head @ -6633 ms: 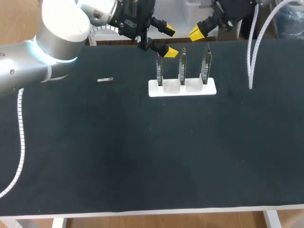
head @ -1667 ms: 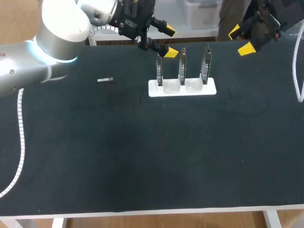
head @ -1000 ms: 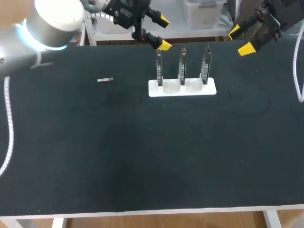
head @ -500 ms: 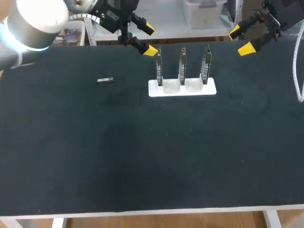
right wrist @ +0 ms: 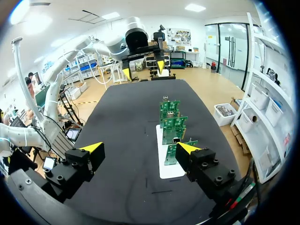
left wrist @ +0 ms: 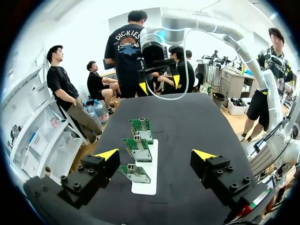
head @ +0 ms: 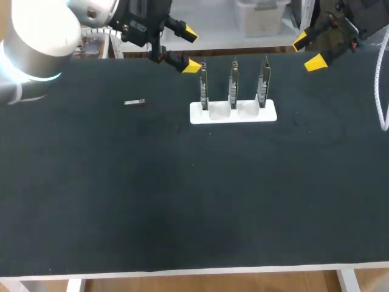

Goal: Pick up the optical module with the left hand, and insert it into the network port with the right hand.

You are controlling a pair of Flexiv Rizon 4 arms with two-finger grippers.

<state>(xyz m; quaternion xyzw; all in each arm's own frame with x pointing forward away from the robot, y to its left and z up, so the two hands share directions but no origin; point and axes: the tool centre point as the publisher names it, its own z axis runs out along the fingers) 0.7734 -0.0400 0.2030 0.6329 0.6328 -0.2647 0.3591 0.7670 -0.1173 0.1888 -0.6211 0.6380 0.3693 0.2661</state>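
Two grippers hang at the table's [head: 182, 201] far edge, both with jaws spread and empty. The left arm [head: 36, 30] has swung away from the rack [head: 233, 112] of three boards. The left gripper [head: 189, 50], lately over the rack's left board, is now just left of it. The right gripper [head: 307, 51] has moved further out, right of the rack. The module [head: 134, 102] lies untouched, well left of the rack — pickup looks only begun.

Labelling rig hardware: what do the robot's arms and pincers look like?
The left arm is silver-white with a glowing blue ring. The left pincer and right pincer are black bolted blocks with yellow wedge tips. A white ribbed cable hangs beside the right one.
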